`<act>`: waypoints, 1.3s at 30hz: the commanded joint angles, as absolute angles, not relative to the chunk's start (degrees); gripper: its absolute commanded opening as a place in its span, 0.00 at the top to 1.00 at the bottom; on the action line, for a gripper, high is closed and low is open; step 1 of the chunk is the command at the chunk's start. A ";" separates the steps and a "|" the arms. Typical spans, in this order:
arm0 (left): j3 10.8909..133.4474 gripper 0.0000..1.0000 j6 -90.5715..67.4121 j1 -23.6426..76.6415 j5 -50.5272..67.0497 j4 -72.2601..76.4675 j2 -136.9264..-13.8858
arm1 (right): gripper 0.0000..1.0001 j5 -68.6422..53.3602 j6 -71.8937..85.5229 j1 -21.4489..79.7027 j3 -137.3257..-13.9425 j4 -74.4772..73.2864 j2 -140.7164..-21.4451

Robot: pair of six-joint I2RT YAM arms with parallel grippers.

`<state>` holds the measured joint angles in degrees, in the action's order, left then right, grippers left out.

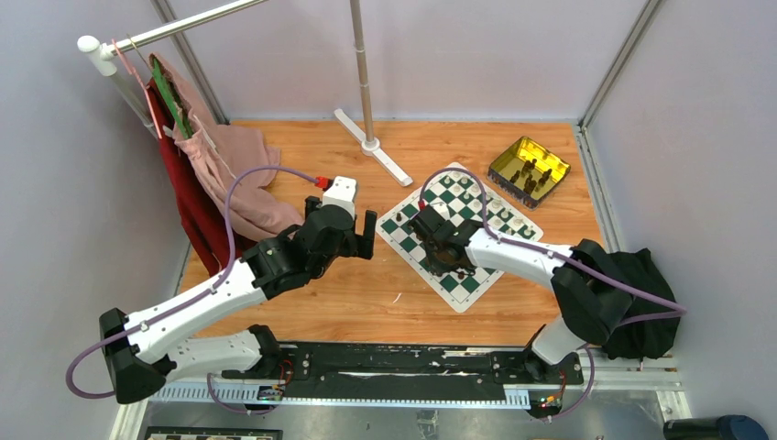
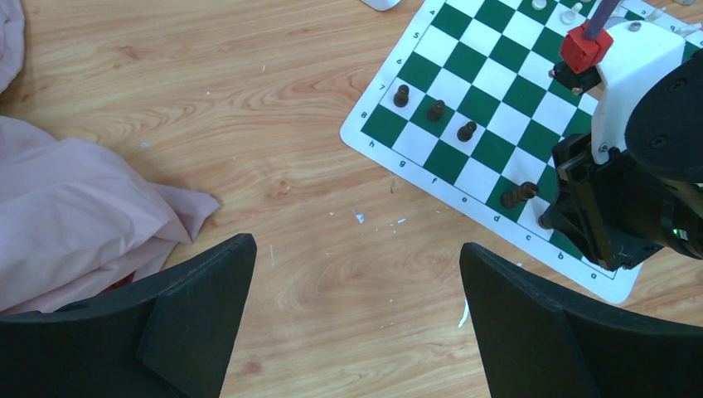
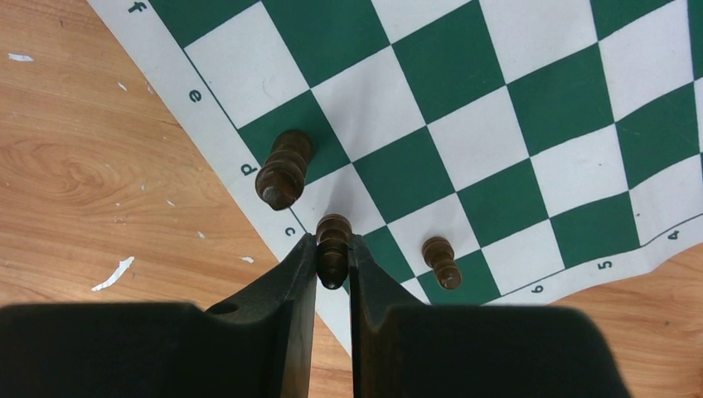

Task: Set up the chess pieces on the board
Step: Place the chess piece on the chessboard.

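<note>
The green and white board [image 1: 403,234] lies right of the table's middle. My right gripper [image 3: 333,240] is shut on a dark brown piece [image 3: 333,253] and holds it upright at the board's near-left edge by the letter c; it also shows in the top view [image 1: 438,252]. Two more dark pieces [image 3: 284,168] [image 3: 439,261] stand next to it. Three dark pawns [image 2: 436,109] stand along the board's left edge [image 2: 497,108]. White pieces [image 2: 570,14] line the far side. My left gripper [image 2: 356,249] is open and empty over bare wood left of the board [image 1: 353,229].
A gold tin [image 1: 529,170] with several dark pieces sits behind the board on the right. Pink cloth [image 1: 243,179] hangs and spreads at the left. A stand's white base [image 1: 371,147] is at the back. A black cloth [image 1: 641,284] lies at the right edge.
</note>
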<state>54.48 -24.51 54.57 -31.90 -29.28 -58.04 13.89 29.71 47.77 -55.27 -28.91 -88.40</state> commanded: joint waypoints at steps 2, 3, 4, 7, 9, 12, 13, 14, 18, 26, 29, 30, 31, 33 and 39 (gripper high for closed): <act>54.14 0.00 -25.14 54.93 -32.66 -28.86 -58.70 | 1.00 13.80 28.88 48.58 -54.99 -27.59 -90.50; 54.18 0.00 -25.05 54.93 -32.67 -28.87 -58.71 | 1.00 13.80 28.77 48.52 -55.14 -27.40 -90.74; 54.22 0.00 -24.97 54.87 -32.67 -28.91 -58.79 | 1.00 13.88 28.72 48.52 -55.22 -27.32 -90.89; 54.23 0.00 -24.81 54.91 -32.65 -28.97 -59.06 | 1.00 14.08 28.43 48.52 -55.75 -27.09 -91.71; 54.35 0.00 -24.70 54.92 -32.73 -29.03 -59.21 | 1.00 14.15 28.27 48.52 -56.04 -27.03 -92.27; 54.41 0.00 -24.55 54.93 -32.78 -29.17 -59.24 | 1.00 13.96 28.19 48.49 -56.15 -27.07 -92.73; 54.38 0.00 -24.58 54.93 -32.78 -29.18 -59.17 | 1.00 13.90 28.21 48.44 -56.09 -27.05 -92.75; 54.32 0.00 -24.61 54.93 -32.76 -29.25 -59.09 | 0.99 13.89 28.23 48.51 -56.01 -27.13 -92.75; 54.23 0.00 -24.70 54.93 -32.73 -29.21 -59.04 | 0.82 13.59 27.92 48.52 -55.96 -27.41 -92.70; 54.38 0.00 -24.75 54.91 -32.45 -28.94 -59.10 | 0.66 14.14 27.11 48.53 -57.24 -28.75 -91.60; 54.62 0.00 -24.79 54.87 -32.43 -29.04 -59.06 | 0.65 14.56 26.66 48.51 -58.18 -29.83 -90.85; 54.71 0.00 -24.83 54.92 -32.43 -29.07 -58.97 | 0.64 14.75 26.56 48.47 -58.45 -30.26 -90.48; 54.79 0.00 -24.86 54.91 -32.37 -29.08 -58.82 | 0.63 14.85 26.33 48.51 -58.71 -30.62 -90.07; 54.93 0.00 -24.96 54.93 -32.41 -29.11 -58.57 | 0.61 15.13 26.04 48.51 -59.65 -31.87 -89.25; 55.40 0.00 -25.09 54.93 -32.45 -29.11 -58.06 | 0.60 17.01 25.07 48.49 -63.10 -35.89 -86.14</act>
